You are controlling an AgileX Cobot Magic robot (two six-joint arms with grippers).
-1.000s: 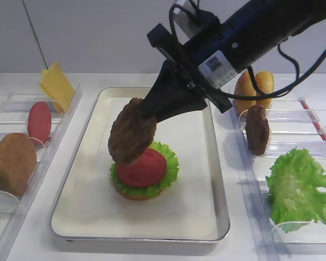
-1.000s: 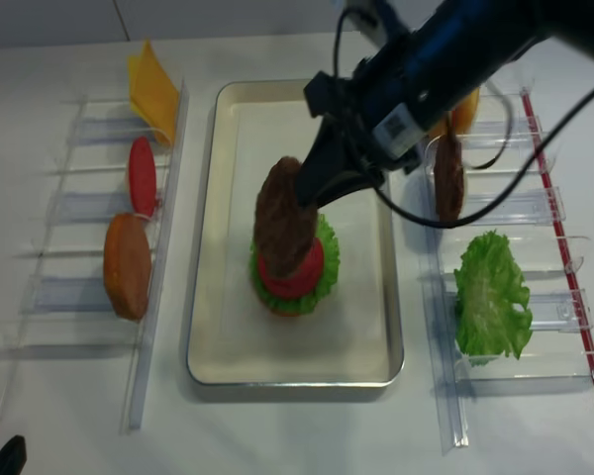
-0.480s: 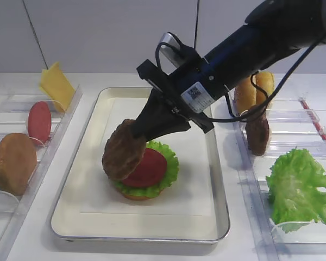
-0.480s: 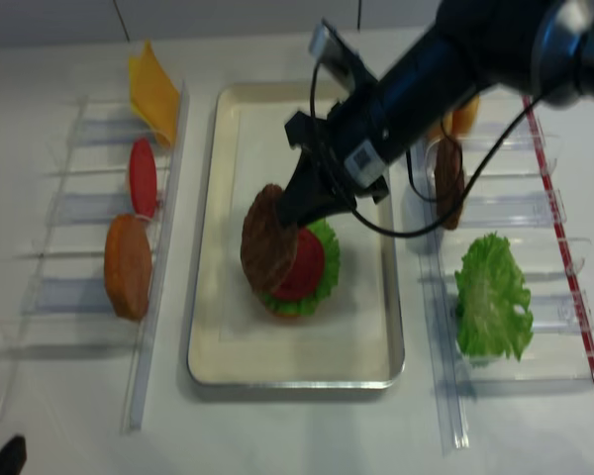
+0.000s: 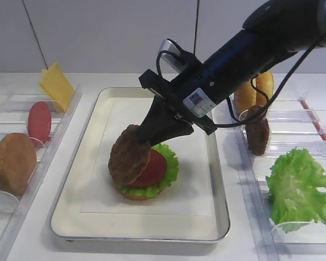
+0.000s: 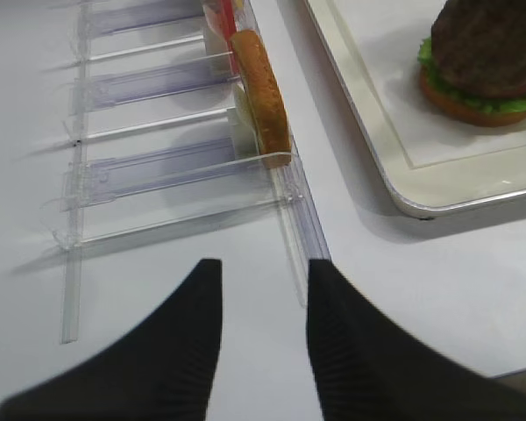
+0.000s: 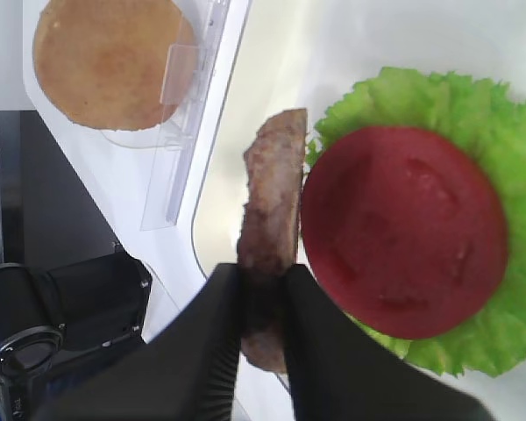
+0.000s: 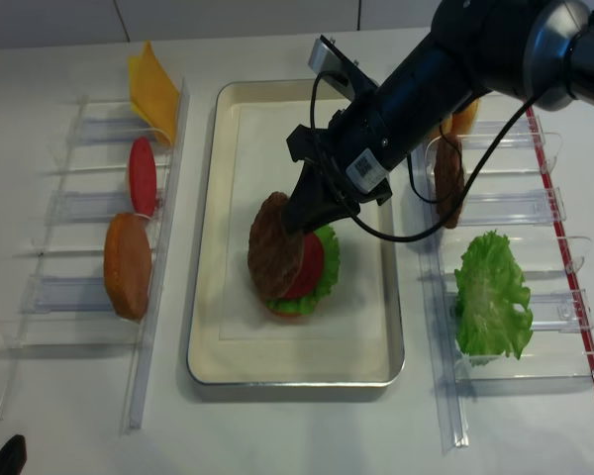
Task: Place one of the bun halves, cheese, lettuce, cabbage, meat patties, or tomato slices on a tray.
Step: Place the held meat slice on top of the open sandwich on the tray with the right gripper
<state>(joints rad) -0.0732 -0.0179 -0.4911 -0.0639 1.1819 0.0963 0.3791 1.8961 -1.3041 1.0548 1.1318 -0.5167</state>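
Patty (image 5: 129, 161) in the grip, a thick dark-brown disc with a rough grilled face, tilted steeply and nearly on edge in the middle of the frame. The right gripper (image 5: 152, 133) is clamped on its upper rim, black fingers (image 7: 324, 351) pinching the meat from both sides, as the right wrist view shows edge-on. The lower edge of the patty leans against the left side of the tomato slice (image 5: 151, 167), a smooth red round that lies flat on a frilly green lettuce leaf (image 5: 165, 174), with a golden bun half (image 5: 136, 194) peeking out underneath. That whole stack sits on the white paper in the middle of the silver-rimmed tray (image 5: 220, 212).

Off to the left of the frame, clear plastic racks (image 5: 60, 128) hold a yellow cheese slice (image 5: 57, 84) at the top, another tomato slice (image 5: 39, 122) below it, and a bun half (image 5: 13, 163) standing upright. On the right, a second patty (image 5: 257, 130) stands on edge in its slot, a bun (image 5: 255, 89) behind it, and a big lettuce leaf (image 5: 299, 187) lower right.

The left gripper (image 6: 259, 289) hangs over the bare table at the near end of the left rack, fingers apart, holding nothing.
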